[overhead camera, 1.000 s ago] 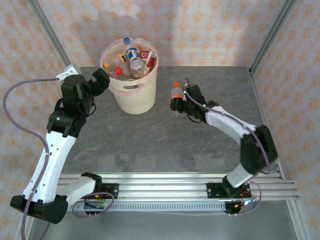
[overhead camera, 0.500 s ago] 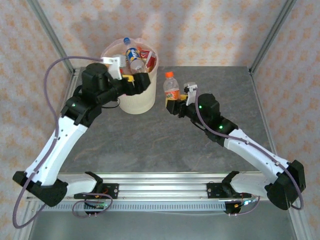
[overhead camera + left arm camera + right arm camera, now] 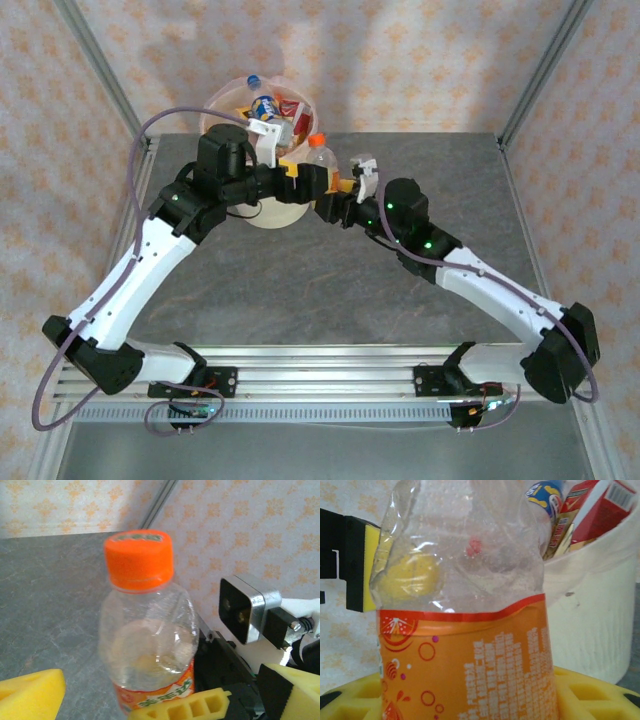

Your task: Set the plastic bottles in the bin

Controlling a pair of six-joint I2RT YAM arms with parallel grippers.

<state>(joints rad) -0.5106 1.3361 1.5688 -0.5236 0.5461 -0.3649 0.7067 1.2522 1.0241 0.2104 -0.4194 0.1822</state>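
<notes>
top external view showed the right gripper (image 3: 332,196) closed partway around the orange label of an orange-capped bottle (image 3: 319,160), holding it upright off the grey counter (image 3: 300,290), near the far edge and just beside the right side of the bin (image 3: 272,214). the left gripper (image 3: 312,182) stood fully open, its yellow pads (image 3: 30,695) on either side of that bottle and apart from it. the bin sat at the far edge, left of centre, with other bottles (image 3: 264,106) inside.
</notes>
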